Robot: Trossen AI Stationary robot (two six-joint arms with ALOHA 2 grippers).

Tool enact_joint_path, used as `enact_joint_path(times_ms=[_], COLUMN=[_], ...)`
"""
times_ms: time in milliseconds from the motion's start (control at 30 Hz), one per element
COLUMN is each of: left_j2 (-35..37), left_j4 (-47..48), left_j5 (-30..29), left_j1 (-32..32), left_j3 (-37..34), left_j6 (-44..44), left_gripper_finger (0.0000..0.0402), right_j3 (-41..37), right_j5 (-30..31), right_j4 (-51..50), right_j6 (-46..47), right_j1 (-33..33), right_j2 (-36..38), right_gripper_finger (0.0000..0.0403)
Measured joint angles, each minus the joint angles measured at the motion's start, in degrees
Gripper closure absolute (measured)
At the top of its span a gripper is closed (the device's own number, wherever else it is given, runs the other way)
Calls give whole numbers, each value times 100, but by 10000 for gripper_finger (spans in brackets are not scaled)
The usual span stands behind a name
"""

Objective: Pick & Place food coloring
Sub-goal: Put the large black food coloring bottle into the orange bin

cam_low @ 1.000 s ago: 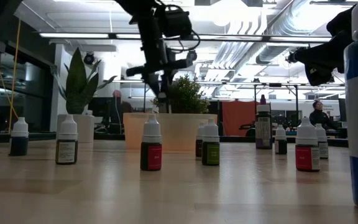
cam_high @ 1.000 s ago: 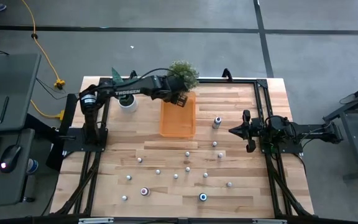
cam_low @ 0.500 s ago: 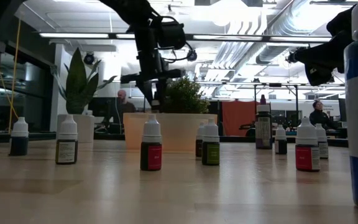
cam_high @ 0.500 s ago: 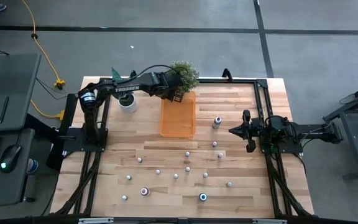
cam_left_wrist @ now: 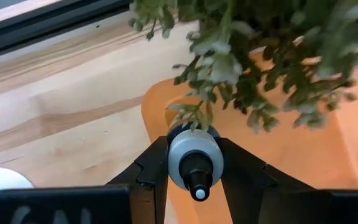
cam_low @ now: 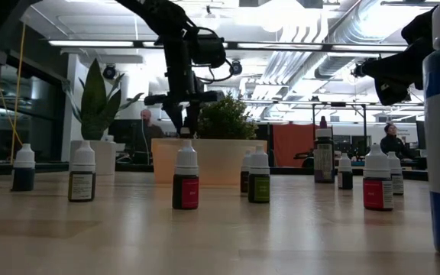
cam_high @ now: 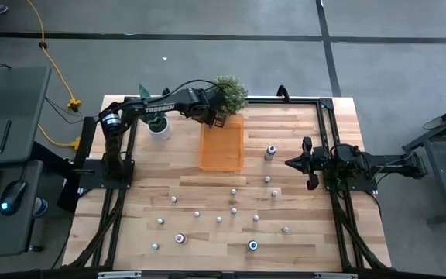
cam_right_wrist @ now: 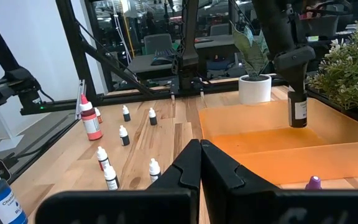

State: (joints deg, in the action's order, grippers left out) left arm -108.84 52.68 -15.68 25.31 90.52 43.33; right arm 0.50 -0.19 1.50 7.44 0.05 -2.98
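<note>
so the left gripper (cam_left_wrist: 194, 163) is clamped narrow around a small dark food coloring bottle (cam_right_wrist: 298, 110) with a white cap, hanging over the orange rectangular plastic tray's (cam_high: 221, 153) far corner, right gripper (cam_right_wrist: 201, 163) pinched closed.

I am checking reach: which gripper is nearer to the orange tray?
Left. The left gripper hangs over the tray's far end, holding a bottle; the right gripper waits beside it, farther off.
</note>
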Motion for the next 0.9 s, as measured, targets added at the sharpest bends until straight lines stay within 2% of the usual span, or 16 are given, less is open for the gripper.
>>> enact_joint_path(times_ms=[200,300,567,767,900], left_j2=[-6,-6,-6,-6,97], left_j4=[-161,-293,-281,-250,-288], left_j5=[15,135,172,18,-153], left_j1=[19,21,20,21,20], left_j3=[0,0,0,0,10], left_j6=[-111,-426,-579,-593,-1031], left_gripper_finger=[288,270,227,222,222], right_j3=[1,-1,0,1,1], right_j5=[1,2,1,2,1], right_j4=[0,0,0,0,0], right_j6=[0,0,0,0,0], right_j1=[0,-1,0,1,0], right_j2=[1,0,2,1,2], right_gripper_finger=[402,402,402,402,402])
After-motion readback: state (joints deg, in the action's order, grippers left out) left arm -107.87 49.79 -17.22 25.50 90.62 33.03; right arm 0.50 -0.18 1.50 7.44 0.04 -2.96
